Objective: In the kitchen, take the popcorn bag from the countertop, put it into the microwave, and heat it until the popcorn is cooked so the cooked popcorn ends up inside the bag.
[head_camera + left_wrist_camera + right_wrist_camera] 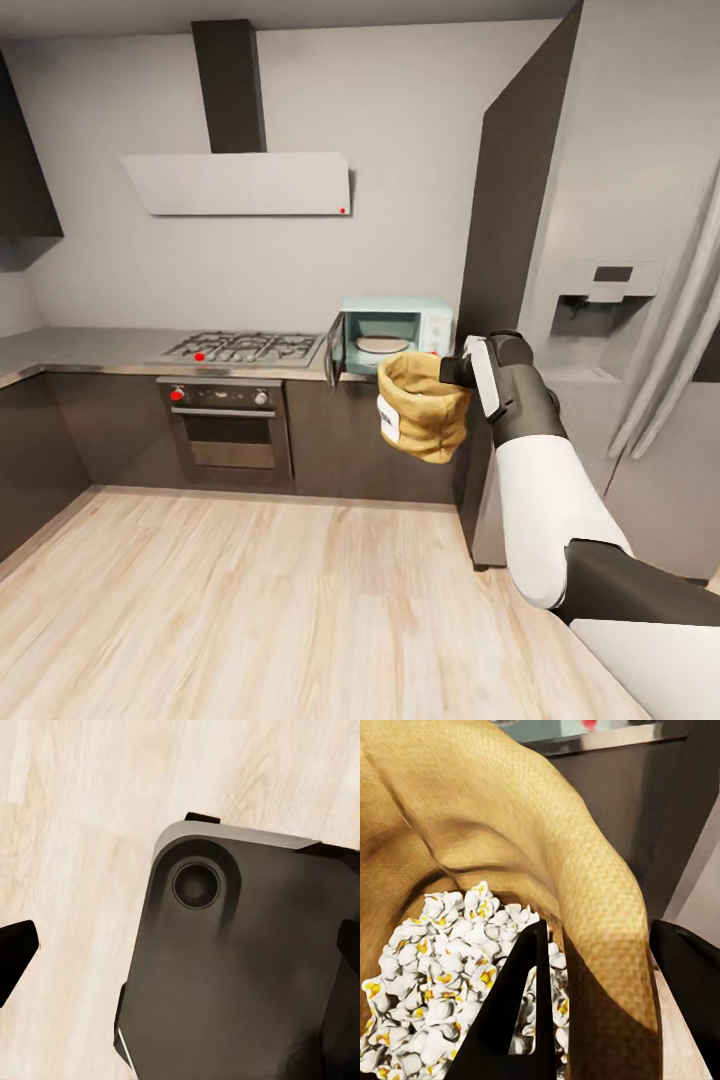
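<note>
From the head camera, the right pincer (462, 372) holds the popcorn bag (424, 405) by its rim, in the air in front of the dark cabinet fronts and above the wood plank floor (250, 600). The bag hangs just below and in front of the microwave (396, 334), which stands at the right end of the desk (90, 348) with its door swung open to the left and a round plate inside. A gas hob (243, 347) sits in the desk to the microwave's left, above a built-in oven (227, 425); a pale extractor hood (240, 183) hangs on the wall. A tall grey fridge (610, 300) stands at right.

The left wrist camera looks down on the floor and a dark rounded part of the robot's base (240, 967); whether the left pincer is wide or narrow cannot be told.

The right wrist camera shows one dark finger (514, 1012) inside the bag and the other outside, clamping its woven wall over white popped corn (427, 997).
</note>
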